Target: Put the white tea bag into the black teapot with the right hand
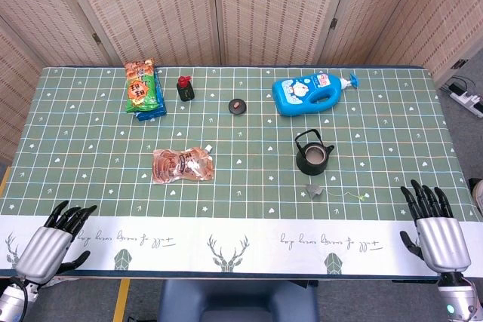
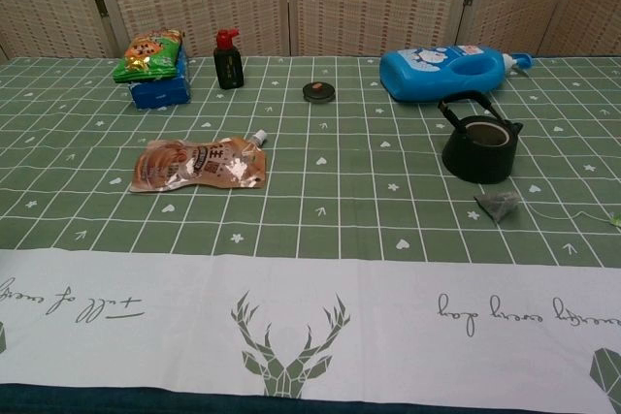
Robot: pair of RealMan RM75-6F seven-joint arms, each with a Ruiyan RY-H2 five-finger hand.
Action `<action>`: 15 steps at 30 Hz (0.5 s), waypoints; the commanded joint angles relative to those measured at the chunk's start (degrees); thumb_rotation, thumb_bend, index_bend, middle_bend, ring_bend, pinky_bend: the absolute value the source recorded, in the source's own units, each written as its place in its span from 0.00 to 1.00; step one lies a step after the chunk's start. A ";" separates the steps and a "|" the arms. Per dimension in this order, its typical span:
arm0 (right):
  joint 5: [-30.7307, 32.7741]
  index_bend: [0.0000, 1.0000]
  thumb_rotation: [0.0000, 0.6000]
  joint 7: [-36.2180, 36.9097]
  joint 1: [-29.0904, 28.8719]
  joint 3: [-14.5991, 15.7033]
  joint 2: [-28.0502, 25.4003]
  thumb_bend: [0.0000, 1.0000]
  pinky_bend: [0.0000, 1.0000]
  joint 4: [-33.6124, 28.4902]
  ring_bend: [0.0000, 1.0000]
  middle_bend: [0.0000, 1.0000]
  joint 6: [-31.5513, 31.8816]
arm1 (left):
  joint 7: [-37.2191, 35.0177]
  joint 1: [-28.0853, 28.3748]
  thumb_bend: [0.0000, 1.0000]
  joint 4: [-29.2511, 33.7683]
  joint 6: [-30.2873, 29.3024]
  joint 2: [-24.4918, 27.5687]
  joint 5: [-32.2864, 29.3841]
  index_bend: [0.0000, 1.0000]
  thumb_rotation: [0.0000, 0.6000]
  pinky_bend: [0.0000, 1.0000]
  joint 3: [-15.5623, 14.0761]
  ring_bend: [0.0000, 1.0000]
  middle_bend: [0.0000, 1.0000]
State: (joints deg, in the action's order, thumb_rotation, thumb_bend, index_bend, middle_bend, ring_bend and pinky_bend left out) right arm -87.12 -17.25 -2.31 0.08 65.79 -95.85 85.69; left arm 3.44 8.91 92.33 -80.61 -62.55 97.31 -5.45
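Note:
The black teapot [image 1: 312, 154] [image 2: 480, 147] stands open-topped on the green cloth, right of centre, its lid off. The small tea bag [image 1: 315, 190] [image 2: 499, 205] lies just in front of it, its thin string trailing right to a green tag [image 1: 364, 197]. My right hand [image 1: 435, 228] hovers at the table's near right edge, fingers spread, holding nothing, well right of the bag. My left hand [image 1: 51, 240] hovers at the near left edge, fingers apart and empty. Neither hand appears in the chest view.
A round black lid [image 1: 238, 105] [image 2: 318, 92] lies mid-table behind the teapot's left. A blue detergent bottle [image 1: 309, 93] lies at the back right. A brown pouch [image 1: 181, 164], a small dark bottle [image 1: 185, 89] and snack packs [image 1: 143, 87] occupy the left half.

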 commanded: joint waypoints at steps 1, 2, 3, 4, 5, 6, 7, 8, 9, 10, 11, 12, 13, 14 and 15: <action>0.20 0.00 1.00 0.02 -0.29 -0.06 -0.09 0.32 0.00 0.15 0.00 0.00 -0.71 | 0.12 0.00 0.25 0.03 0.09 -0.03 -0.23 0.00 1.00 0.02 0.11 0.10 0.14; 0.07 0.00 1.00 -0.03 -0.39 0.00 -0.19 0.32 0.00 0.23 0.00 0.00 -0.93 | 0.21 0.03 0.25 0.09 0.15 -0.06 -0.21 0.00 1.00 0.02 0.09 0.10 0.14; -0.29 0.00 1.00 0.15 -0.47 0.14 -0.30 0.32 0.00 0.33 0.00 0.00 -1.07 | 0.19 0.10 0.25 0.14 0.19 -0.13 -0.06 0.00 1.00 0.02 0.06 0.10 0.14; -0.55 0.00 1.00 0.32 -0.43 0.21 -0.34 0.32 0.00 0.33 0.00 0.00 -0.98 | 0.21 0.14 0.25 0.16 0.24 -0.17 0.06 0.00 1.00 0.02 0.02 0.10 0.14; -1.05 0.00 1.00 0.40 -0.42 0.32 -0.36 0.32 0.00 0.37 0.00 0.00 -0.80 | 0.19 0.17 0.25 0.16 0.28 -0.23 0.21 0.00 1.00 0.02 -0.05 0.10 0.14; -1.71 0.00 1.00 0.64 -0.51 0.41 -0.35 0.32 0.00 0.53 0.00 0.00 -0.68 | 0.20 0.25 0.25 0.14 0.36 -0.28 0.31 0.00 1.00 0.02 -0.08 0.10 0.14; -2.27 0.00 1.00 1.17 -0.64 0.44 -0.30 0.32 0.00 0.80 0.00 0.00 -0.60 | 0.21 0.32 0.25 0.11 0.49 -0.33 0.33 0.00 1.00 0.02 -0.08 0.10 0.14; -2.53 0.01 1.00 1.59 -0.75 0.45 -0.28 0.32 0.00 1.08 0.00 0.00 -0.66 | 0.23 0.37 0.25 0.06 0.58 -0.36 0.31 0.00 1.00 0.02 -0.08 0.10 0.14; -2.84 0.01 1.00 1.89 -0.97 0.44 -0.29 0.32 0.00 1.31 0.00 0.00 -0.85 | 0.32 0.41 0.25 -0.06 0.78 -0.38 0.17 0.00 1.00 0.02 -0.08 0.11 0.14; -3.30 0.03 1.00 2.36 -1.27 0.45 -0.31 0.32 0.00 1.69 0.00 0.00 -1.09 | 0.36 0.44 0.25 -0.12 0.93 -0.39 0.01 0.00 1.00 0.02 -0.07 0.11 0.14; -3.99 0.06 1.00 3.12 -1.77 0.52 -0.36 0.32 0.00 2.17 0.00 0.00 -1.58 | 0.32 0.42 0.25 -0.11 1.04 -0.32 -0.18 0.00 1.00 0.02 -0.08 0.11 0.14; -4.95 0.08 1.00 4.23 -3.03 0.59 -0.58 0.32 0.00 3.18 0.00 0.00 -3.16 | -0.03 0.29 0.25 -0.04 0.74 -0.14 -0.44 0.00 1.00 0.02 0.04 0.11 0.14; -5.20 0.12 1.00 5.02 -3.86 0.38 -0.67 0.32 0.00 3.87 0.00 0.00 -4.11 | -0.24 0.20 0.25 -0.05 0.44 -0.05 -0.46 0.00 1.00 0.02 0.12 0.11 0.14; -5.40 0.16 1.00 5.92 -4.92 0.01 -0.59 0.32 0.00 4.74 0.00 0.00 -5.26 | -0.48 0.07 0.26 -0.02 0.12 0.05 -0.41 0.00 1.00 0.02 0.13 0.11 0.14; -5.52 0.19 1.00 6.73 -5.73 -0.25 -0.46 0.32 0.00 5.28 0.00 0.00 -6.14 | -0.62 0.00 0.26 0.04 -0.04 0.11 -0.34 0.00 1.00 0.02 0.09 0.11 0.14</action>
State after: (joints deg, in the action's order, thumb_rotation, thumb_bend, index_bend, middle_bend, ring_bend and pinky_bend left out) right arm -91.78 -12.49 -6.01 0.34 65.32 -92.24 81.74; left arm 2.96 9.01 92.32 -80.51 -62.54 96.96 -5.38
